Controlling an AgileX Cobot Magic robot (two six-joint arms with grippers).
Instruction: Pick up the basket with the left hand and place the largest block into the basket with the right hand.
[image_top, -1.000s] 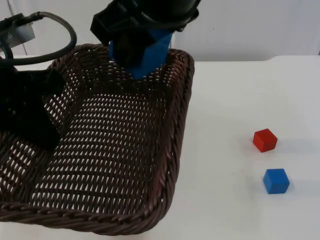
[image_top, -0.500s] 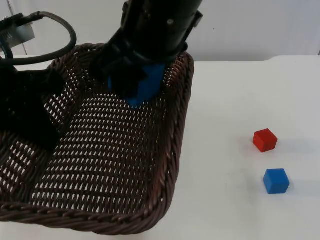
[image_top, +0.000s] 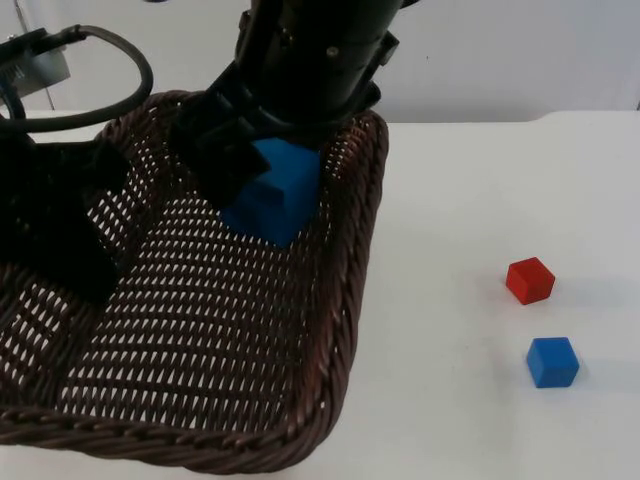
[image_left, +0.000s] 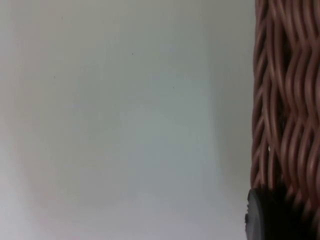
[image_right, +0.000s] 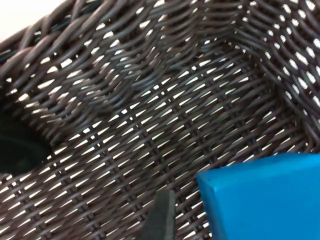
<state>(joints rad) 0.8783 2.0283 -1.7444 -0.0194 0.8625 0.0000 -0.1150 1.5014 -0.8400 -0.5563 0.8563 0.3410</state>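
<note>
Inside basket (image_top: 200, 330): right tool (image_top: 262, 178) releasing large blue block (image_top: 275, 195); left tool (image_top: 60, 230) clamping rim, fingertips hidden.

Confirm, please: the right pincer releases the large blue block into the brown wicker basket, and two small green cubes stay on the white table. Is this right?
One detail is wrong: the small cubes are not green. In the top view a small red cube and a small blue cube lie on the white table. The right pincer does release the large blue block inside the brown wicker basket.

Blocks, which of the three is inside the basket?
The large blue block, under the right gripper in the basket; the small red block and small blue block sit on the table.
</note>
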